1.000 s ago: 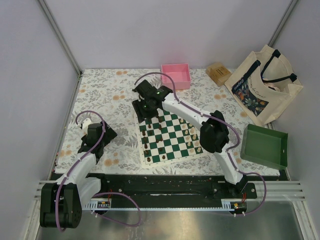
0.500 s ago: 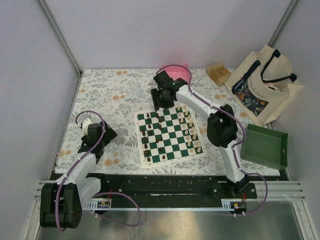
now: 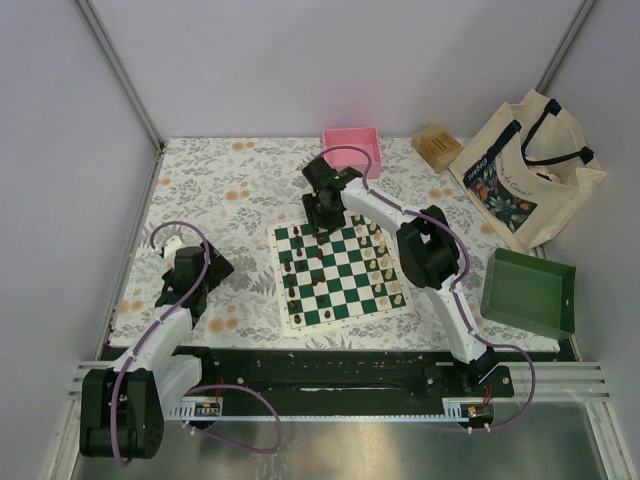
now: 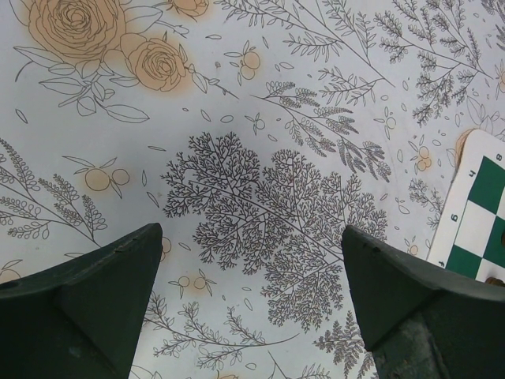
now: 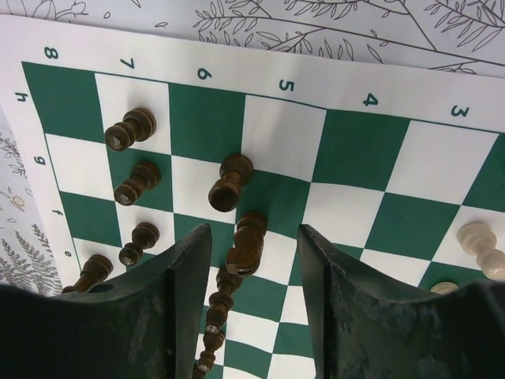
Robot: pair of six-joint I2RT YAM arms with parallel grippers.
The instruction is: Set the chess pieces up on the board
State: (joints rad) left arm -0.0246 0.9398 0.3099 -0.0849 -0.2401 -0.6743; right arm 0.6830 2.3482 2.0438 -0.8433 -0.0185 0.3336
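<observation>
The green and white board (image 3: pixel 340 272) lies at the table's middle; its corner shows in the left wrist view (image 4: pixel 481 209). Dark pieces (image 3: pixel 290 268) stand along its left side, cream pieces (image 3: pixel 385 270) along its right. My right gripper (image 3: pixel 322 215) hovers over the board near the middle of its far edge, jaws open. In the right wrist view (image 5: pixel 252 260) a dark knight (image 5: pixel 248 243) stands upright between the open fingers, untouched, with a dark rook (image 5: pixel 229 181) just beyond and several dark pawns (image 5: pixel 136 183) to the left. My left gripper (image 3: pixel 190 270) is open and empty over the tablecloth (image 4: pixel 252 197).
A pink tray (image 3: pixel 352 150) sits behind the board. A green tray (image 3: pixel 528 292) stands at the right. A tote bag (image 3: pixel 525 170) and a small brown box (image 3: pixel 436 146) are at the back right. Floral cloth covers the table.
My right gripper swung from the board's far left corner toward the pink tray, then came back down over the board's far edge. The left arm has not moved.
</observation>
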